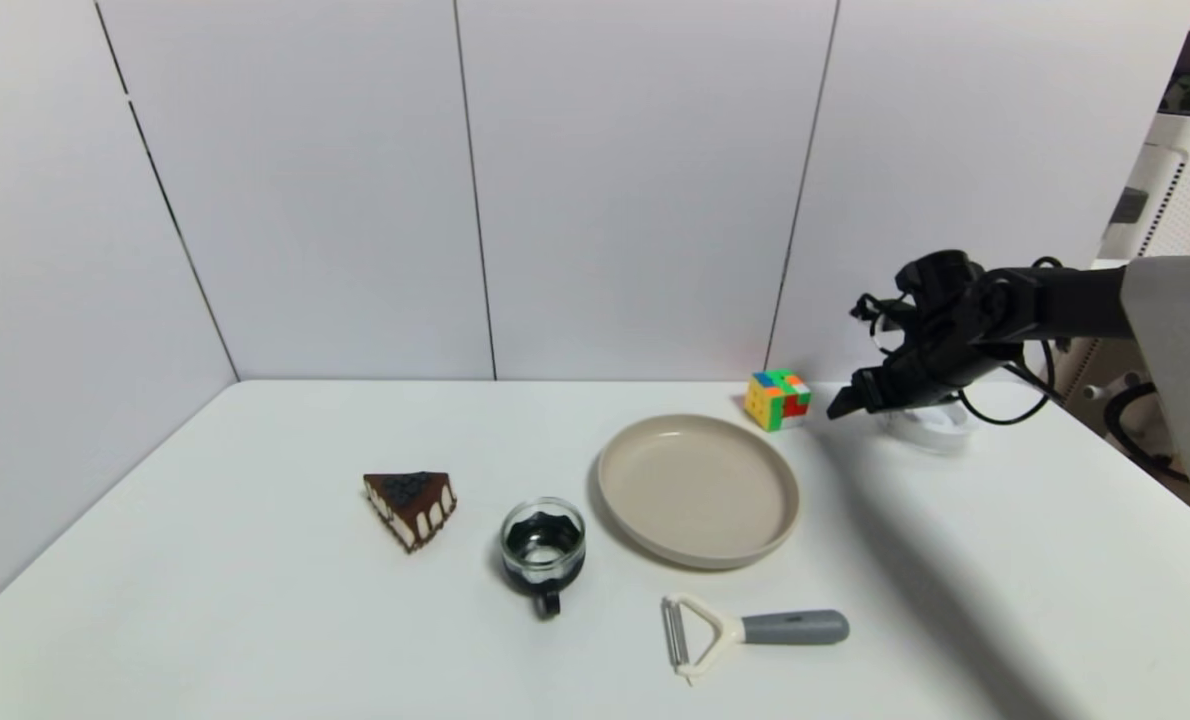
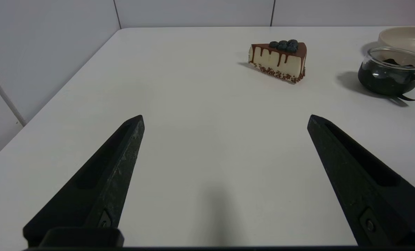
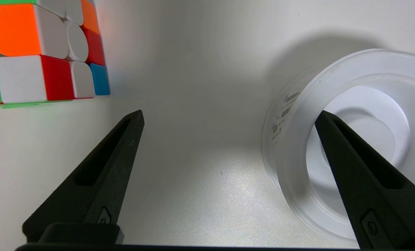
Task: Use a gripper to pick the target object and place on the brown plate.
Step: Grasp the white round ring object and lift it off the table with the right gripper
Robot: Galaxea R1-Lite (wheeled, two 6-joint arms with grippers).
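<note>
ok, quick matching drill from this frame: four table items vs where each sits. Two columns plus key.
1. white disc
2. puzzle cube
3. peeler
4. cake slice

A. near edge, in front of the brown plate
B. under the open right hand
C. just behind the plate's far right rim
D. left of the glass cup

Pairs: 1-B, 2-C, 3-A, 4-D

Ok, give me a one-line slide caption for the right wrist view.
Right gripper open, one finger over the white disc, the other over bare table, puzzle cube beside.
</note>
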